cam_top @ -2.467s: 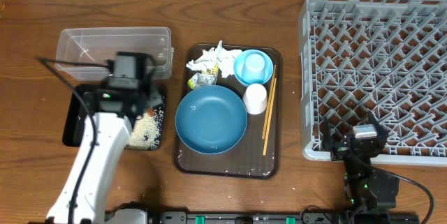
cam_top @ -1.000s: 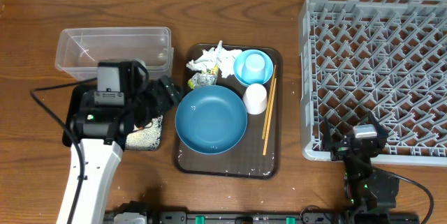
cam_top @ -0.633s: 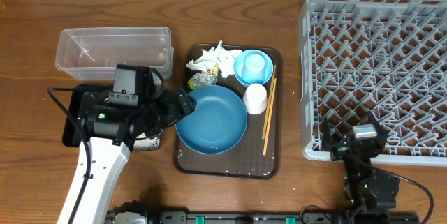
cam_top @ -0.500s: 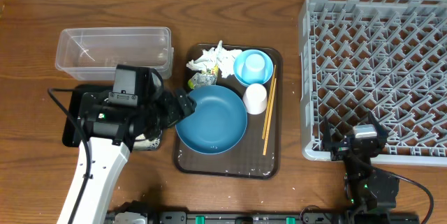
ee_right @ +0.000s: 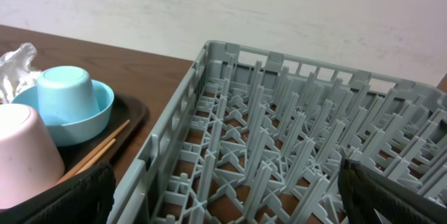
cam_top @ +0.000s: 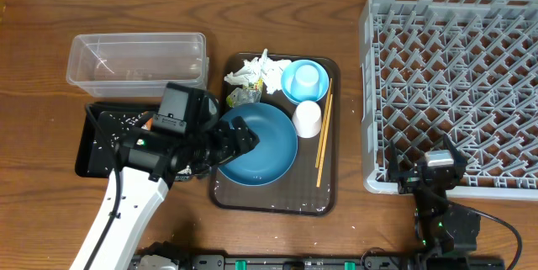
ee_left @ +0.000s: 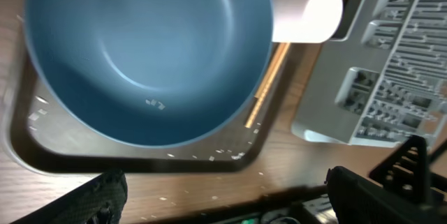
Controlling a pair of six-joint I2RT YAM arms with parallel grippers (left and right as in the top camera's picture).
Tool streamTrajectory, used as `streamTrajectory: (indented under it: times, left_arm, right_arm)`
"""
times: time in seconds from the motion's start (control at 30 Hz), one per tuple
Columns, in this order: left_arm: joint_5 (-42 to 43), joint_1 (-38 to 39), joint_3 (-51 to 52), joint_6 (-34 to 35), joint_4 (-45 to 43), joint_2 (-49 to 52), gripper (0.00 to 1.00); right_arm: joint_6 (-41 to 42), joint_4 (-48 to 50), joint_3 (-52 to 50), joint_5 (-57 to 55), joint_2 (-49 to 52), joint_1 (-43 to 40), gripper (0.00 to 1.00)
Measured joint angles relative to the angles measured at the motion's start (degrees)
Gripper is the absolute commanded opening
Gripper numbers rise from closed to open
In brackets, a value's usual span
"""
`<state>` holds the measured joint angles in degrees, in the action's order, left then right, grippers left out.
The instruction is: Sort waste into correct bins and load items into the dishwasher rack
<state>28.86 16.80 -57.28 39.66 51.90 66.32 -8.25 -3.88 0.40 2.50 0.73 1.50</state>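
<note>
Now my left gripper [cam_top: 239,135] has swung from the black bin [cam_top: 88,161], rice [cam_top: 109,123] left there, to hang wide open over the dish [cam_top: 271,148], at its left rim. Dish loading comes next, I reckon. My right gripper [cam_top: 426,172] idles open over the rack [cam_top: 454,85].

The wooden worktop [cam_top: 277,18] carries four things directly. Toward its left edge a clear tub [cam_top: 134,39] sits farther back, with a shallow black tray [cam_top: 88,148] close in front of it (their edges nearly meet). A dark brown serving tray [cam_top: 269,205] lies mid-worktop, just beside both. The grey rack [cam_top: 367,93] fills the right end.
</note>
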Motion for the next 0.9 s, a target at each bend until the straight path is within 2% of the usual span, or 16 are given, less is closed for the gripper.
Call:
streamTrajectory:
  times: [0.33,0.77,0.9]
  left_arm:
    - [2.93,3.48,0.0,3.82,-1.79,0.02,0.93]
    - [3.58,6.67,0.0,4.04,-4.83,0.0,0.92]
    - [3.56,6.67,0.0,2.29,-5.86,0.0,0.92]
  right_arm:
    - [0.0,-0.02,0.0,0.0,0.0,0.0,0.99]
    - [0.02,-0.02,0.0,0.0,0.0,0.0,0.99]
    - [0.0,-0.02,0.0,0.0,0.0,0.0,0.99]
